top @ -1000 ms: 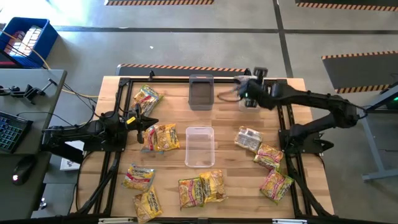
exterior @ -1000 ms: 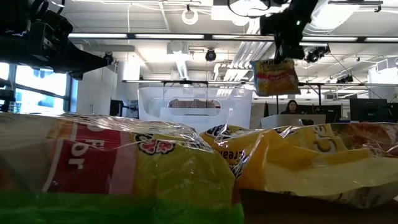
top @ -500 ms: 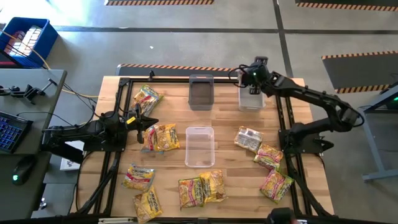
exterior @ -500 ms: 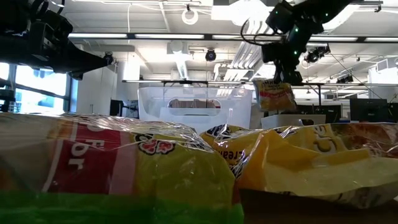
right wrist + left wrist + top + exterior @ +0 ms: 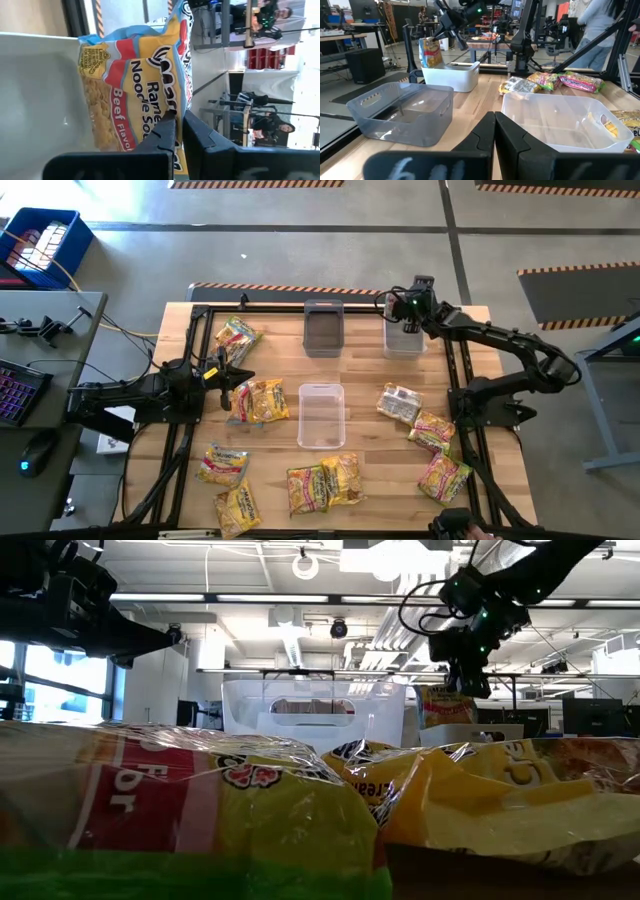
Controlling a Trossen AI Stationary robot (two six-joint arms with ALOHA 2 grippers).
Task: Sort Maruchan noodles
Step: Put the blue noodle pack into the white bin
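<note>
My right gripper (image 5: pixel 405 318) hangs over the white bin (image 5: pixel 403 340) at the table's far right, shut on a yellow Maruchan beef packet (image 5: pixel 135 85). Several more noodle packets lie flat on the table: at the far left (image 5: pixel 237 335), mid-left (image 5: pixel 258 400), along the near edge (image 5: pixel 322 485) and on the right (image 5: pixel 432 430). My left gripper (image 5: pixel 495 131) waits shut and level at the table's left side, touching nothing. My right gripper pinches the packet's upper edge (image 5: pixel 172 107) between its two fingers, coming from above on a slant. The packet (image 5: pixel 445 705) hangs upright below the fingers. Its lower end dips behind the white bin's rim (image 5: pixel 470 730).
A grey bin (image 5: pixel 322 328) stands at the far middle and a clear bin (image 5: pixel 321 415) at the table's centre, between the two groups of packets. A dark frame runs along the table's edges. People sit at desks in the room beyond.
My right gripper has swung over the white bin and gone down, still shut on the packet. The packet, which hung high above the bins, now hangs with its lower end inside the white bin.
</note>
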